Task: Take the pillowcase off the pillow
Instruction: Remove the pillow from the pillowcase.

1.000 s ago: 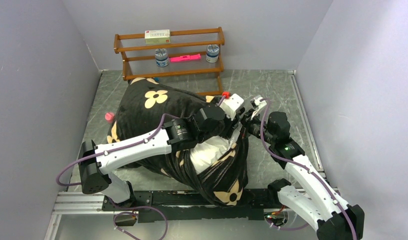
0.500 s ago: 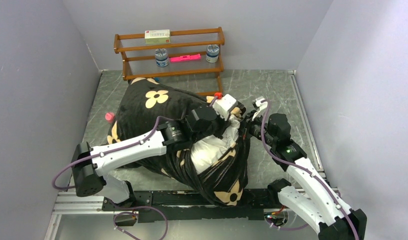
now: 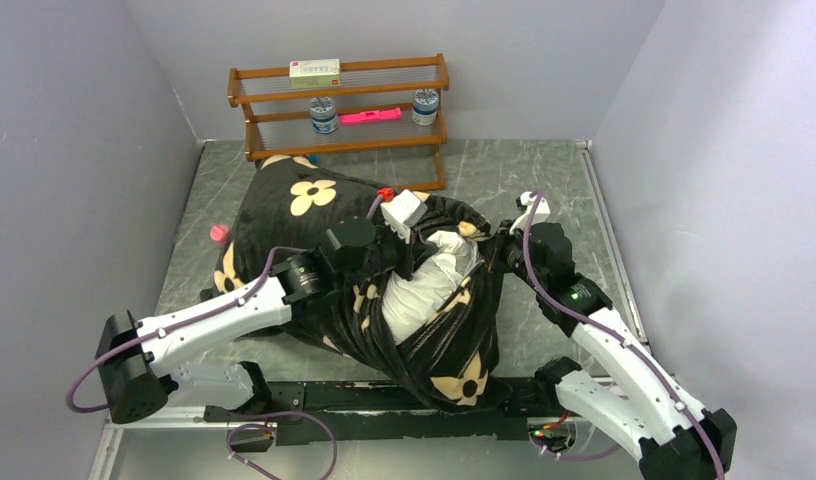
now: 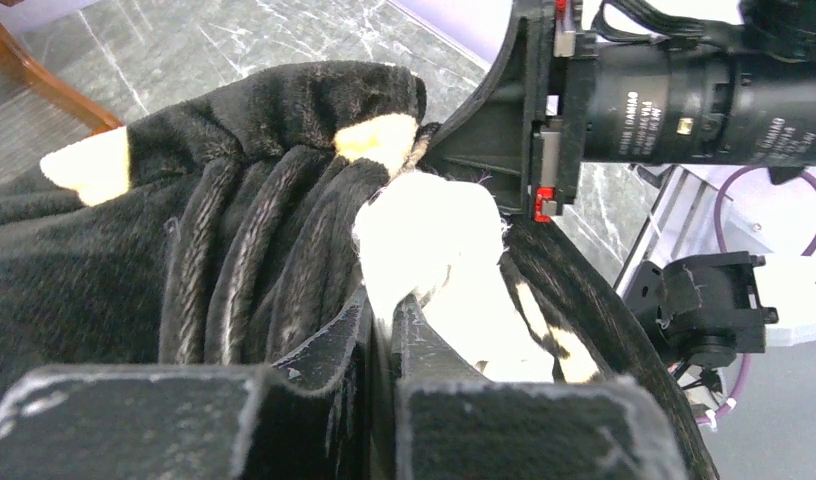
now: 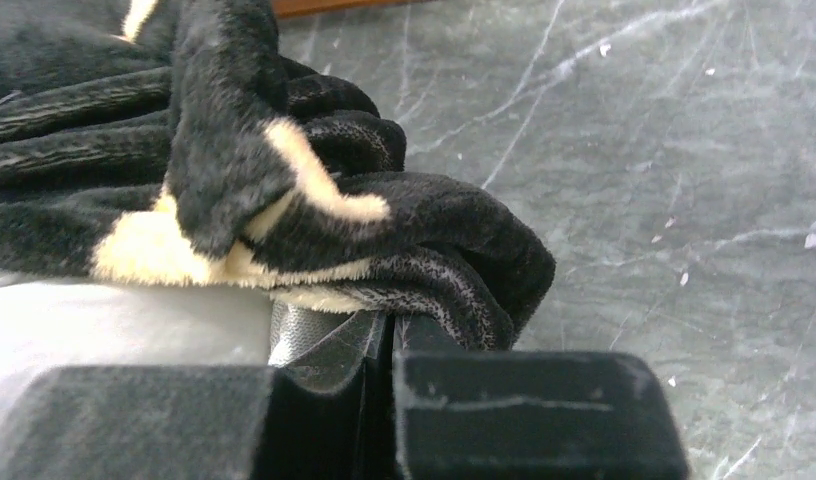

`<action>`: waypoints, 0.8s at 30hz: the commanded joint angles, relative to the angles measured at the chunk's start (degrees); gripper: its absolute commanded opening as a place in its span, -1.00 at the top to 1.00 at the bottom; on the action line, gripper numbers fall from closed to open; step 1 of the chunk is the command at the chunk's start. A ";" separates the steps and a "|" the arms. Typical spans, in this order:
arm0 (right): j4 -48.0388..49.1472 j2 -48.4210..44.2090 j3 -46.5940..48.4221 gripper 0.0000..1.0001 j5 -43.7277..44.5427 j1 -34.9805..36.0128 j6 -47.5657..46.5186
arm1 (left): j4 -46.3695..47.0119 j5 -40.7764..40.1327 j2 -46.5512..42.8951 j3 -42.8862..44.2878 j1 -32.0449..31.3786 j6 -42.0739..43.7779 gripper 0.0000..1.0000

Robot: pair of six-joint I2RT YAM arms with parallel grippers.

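The black plush pillowcase point(image 3: 284, 215) with tan flowers lies across the middle of the table, bunched up at its open end on the right. The white pillow point(image 3: 419, 290) bulges out of that opening. My left gripper point(image 3: 421, 250) is shut on a pinched corner of the white pillow point(image 4: 429, 240), with pillowcase folds point(image 4: 234, 210) to its left. My right gripper point(image 3: 496, 255) is shut on the bunched pillowcase rim point(image 5: 384, 250) well above the table, and the white pillow point(image 5: 104, 325) shows beside it on the left.
A wooden rack point(image 3: 339, 135) stands at the back with a box, two jars and a pink item on it. A small pink object point(image 3: 219, 234) lies by the pillowcase's left edge. Grey walls close in both sides. A metal rail point(image 3: 314, 395) runs along the near edge.
My left arm has drawn back to the left with the pillow corner in its grip, and more white pillow shows. My right gripper has shifted slightly right, still holding the pillowcase rim.
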 commanded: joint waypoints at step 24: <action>-3.45 3.84 8.48 0.06 -15.29 -2.63 -10.25 | 8.68 3.38 2.98 1.41 8.70 -4.23 0.90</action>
